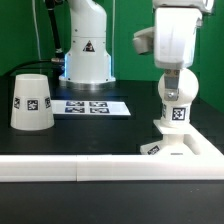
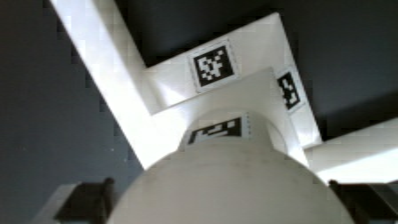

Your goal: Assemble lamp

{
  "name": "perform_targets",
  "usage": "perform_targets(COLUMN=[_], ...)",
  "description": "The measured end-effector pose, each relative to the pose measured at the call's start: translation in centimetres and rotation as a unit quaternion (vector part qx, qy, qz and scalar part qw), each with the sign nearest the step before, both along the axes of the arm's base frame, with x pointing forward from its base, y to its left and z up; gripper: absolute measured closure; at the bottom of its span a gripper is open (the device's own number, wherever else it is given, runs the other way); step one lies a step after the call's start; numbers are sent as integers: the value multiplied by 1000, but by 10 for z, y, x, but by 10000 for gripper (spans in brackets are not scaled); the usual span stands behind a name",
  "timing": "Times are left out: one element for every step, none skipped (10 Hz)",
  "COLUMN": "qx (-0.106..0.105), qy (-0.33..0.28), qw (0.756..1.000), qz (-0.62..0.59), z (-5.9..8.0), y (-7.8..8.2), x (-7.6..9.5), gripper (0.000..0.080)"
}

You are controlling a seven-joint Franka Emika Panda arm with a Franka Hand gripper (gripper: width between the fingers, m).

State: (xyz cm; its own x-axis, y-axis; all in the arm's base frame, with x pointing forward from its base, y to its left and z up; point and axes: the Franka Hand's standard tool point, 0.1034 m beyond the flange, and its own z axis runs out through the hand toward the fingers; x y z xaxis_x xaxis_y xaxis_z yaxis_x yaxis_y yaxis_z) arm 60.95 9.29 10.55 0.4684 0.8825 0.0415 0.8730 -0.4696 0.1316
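The bulb point(image 1: 178, 100) is standing upright on the stepped base point(image 1: 193, 150), at the exterior view's right. The gripper point(image 1: 173, 74) is hanging directly above it, its fingers point(image 2: 84, 198) straddling the bulb's rounded top. They are clamping it. The shade point(image 1: 31, 101) is sitting wide end down, well apart, at the exterior view's left, near the marker board point(image 1: 95, 107).
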Motion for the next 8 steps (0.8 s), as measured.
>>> perform_targets(qx=[9,14,21,23,29,35,37,44], qy=[-8,-10,-11,-11,-11,-12,-12,-12], qw=[999,997,992,991,985,978,974,965], qz=[-46,-77,-120,-133,-172,-207,-222,-260], z=[0,0,-1,-1,-1,-1,-1,-1], y=[1,2,3,3,3,3,3,3], x=[0,0,0,0,0,0,0,0], gripper=[223,223,223,223,223,223,223,223])
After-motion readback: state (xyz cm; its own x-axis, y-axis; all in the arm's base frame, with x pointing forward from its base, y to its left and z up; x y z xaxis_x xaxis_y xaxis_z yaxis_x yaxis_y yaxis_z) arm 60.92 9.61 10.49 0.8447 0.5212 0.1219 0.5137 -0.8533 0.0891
